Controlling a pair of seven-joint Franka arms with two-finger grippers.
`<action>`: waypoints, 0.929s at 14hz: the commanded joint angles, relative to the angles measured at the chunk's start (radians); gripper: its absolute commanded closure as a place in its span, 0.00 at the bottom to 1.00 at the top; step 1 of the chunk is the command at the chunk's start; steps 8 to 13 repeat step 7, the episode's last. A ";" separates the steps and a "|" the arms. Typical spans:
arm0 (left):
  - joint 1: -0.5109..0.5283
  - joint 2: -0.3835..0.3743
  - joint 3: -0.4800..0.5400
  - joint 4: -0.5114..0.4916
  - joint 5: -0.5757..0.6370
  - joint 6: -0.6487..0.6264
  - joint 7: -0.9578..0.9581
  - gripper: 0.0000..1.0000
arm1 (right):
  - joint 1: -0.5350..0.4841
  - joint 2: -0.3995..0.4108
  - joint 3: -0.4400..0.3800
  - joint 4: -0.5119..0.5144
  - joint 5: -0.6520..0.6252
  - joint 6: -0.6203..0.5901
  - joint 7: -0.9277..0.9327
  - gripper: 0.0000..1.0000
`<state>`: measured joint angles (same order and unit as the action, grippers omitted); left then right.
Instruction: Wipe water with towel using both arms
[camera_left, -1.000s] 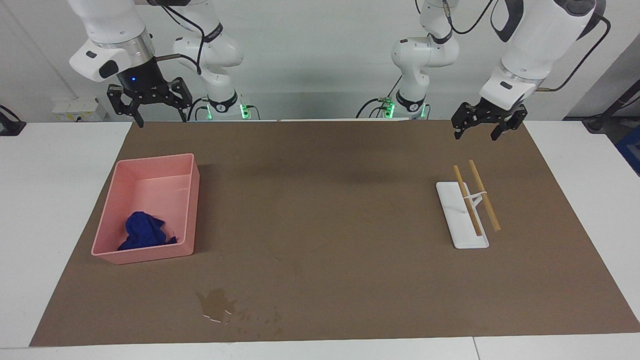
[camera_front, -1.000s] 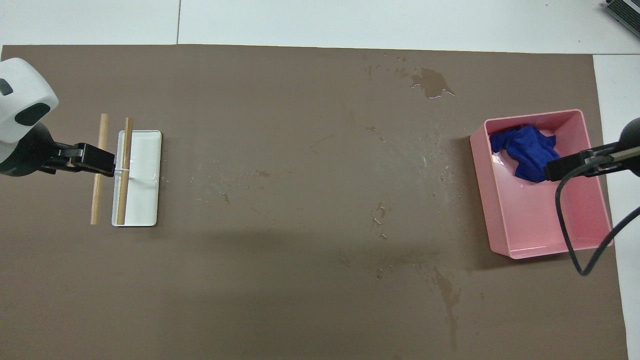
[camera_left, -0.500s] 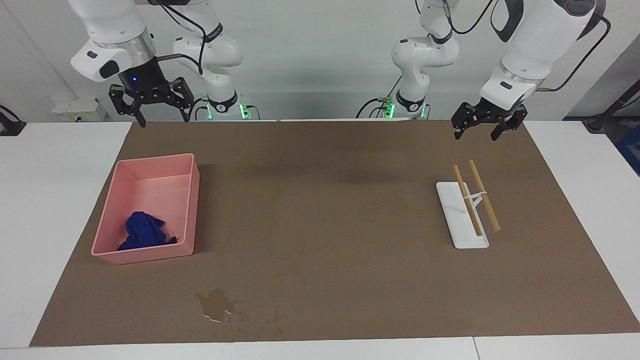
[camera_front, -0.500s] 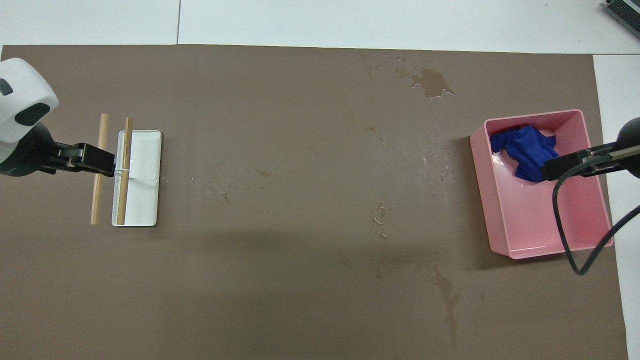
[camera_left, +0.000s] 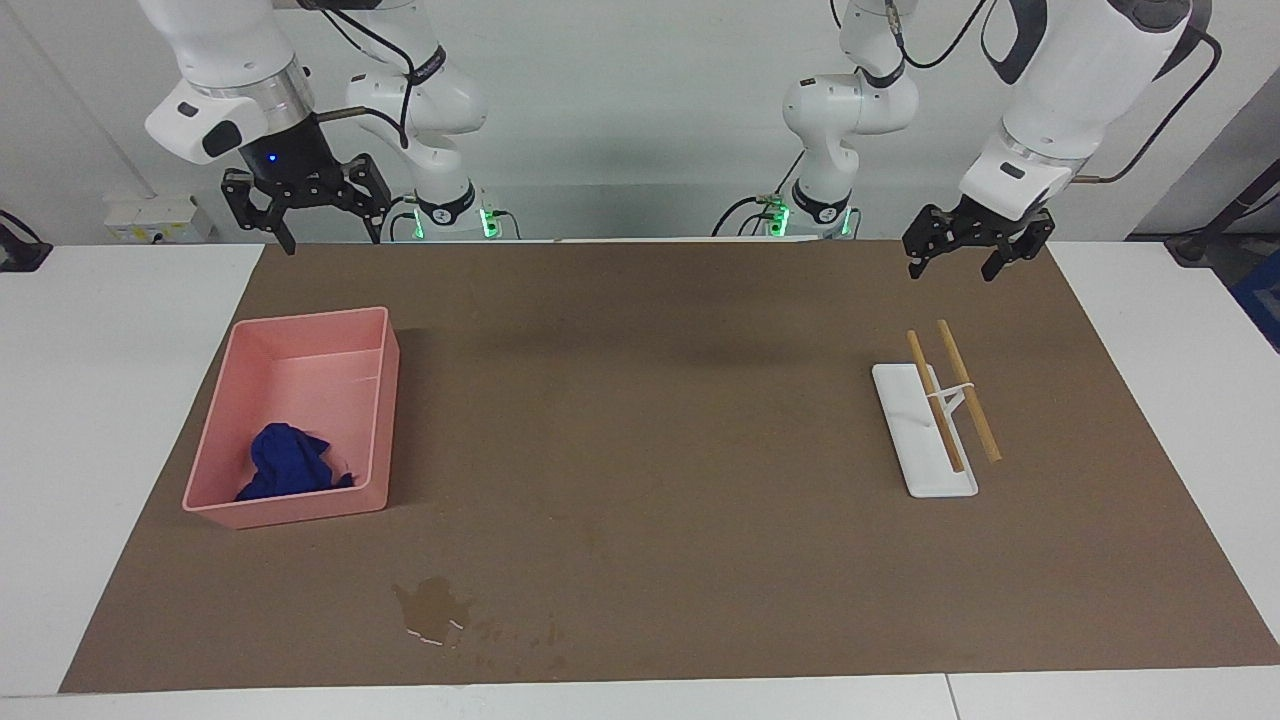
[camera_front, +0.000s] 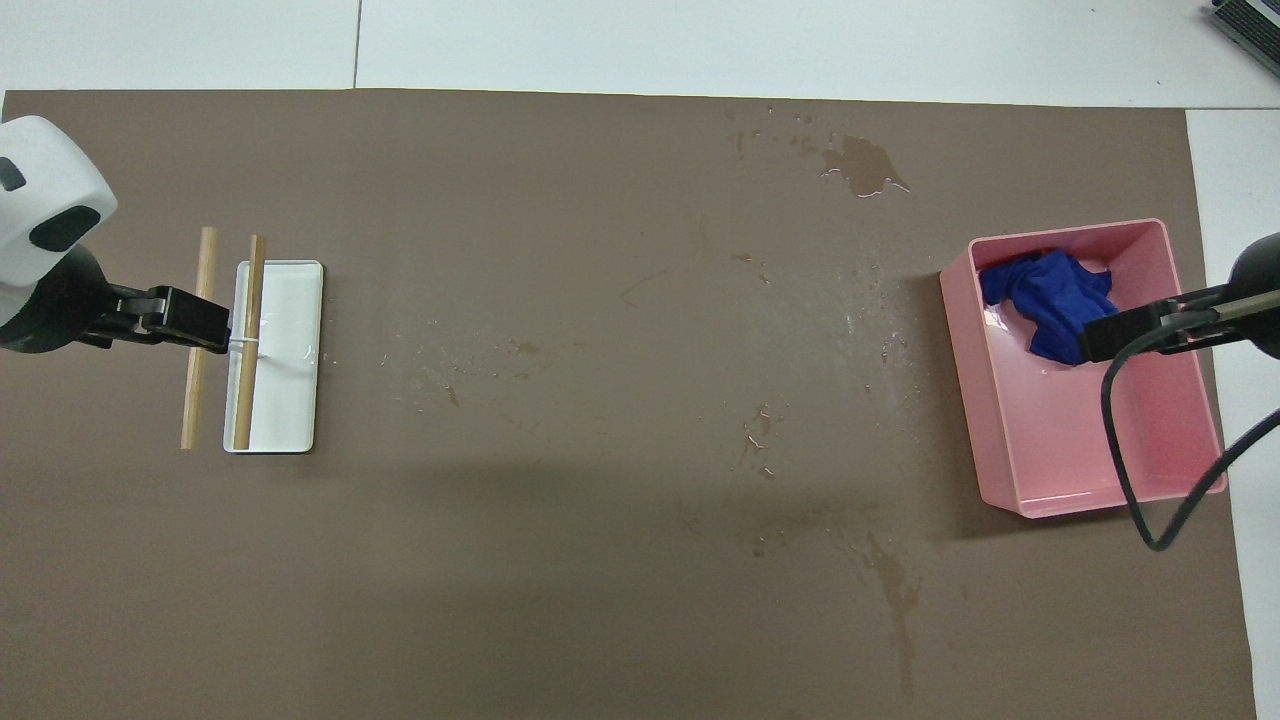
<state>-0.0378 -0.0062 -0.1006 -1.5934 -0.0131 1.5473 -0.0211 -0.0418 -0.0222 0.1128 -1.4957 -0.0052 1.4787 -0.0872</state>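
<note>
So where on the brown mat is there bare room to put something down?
The widest bare stretch of the brown mat lies between the pink tray and the white stand with its wooden sticks, though faint wet streaks cross it. The largest puddle wets the mat's edge farthest from the robots. The tray holds the blue towel.

The right gripper (camera_front: 1100, 338) overlaps part of the towel (camera_front: 1050, 295) from overhead.
</note>
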 joint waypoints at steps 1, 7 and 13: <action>0.003 -0.017 -0.004 -0.017 0.022 -0.009 0.003 0.00 | -0.004 -0.009 0.007 -0.011 0.018 -0.002 0.021 0.00; 0.003 -0.017 -0.004 -0.017 0.022 -0.009 0.003 0.00 | -0.010 -0.009 0.007 -0.012 0.018 -0.005 0.012 0.00; 0.003 -0.017 -0.004 -0.017 0.022 -0.009 0.003 0.00 | -0.010 -0.009 0.007 -0.012 0.018 -0.005 0.012 0.00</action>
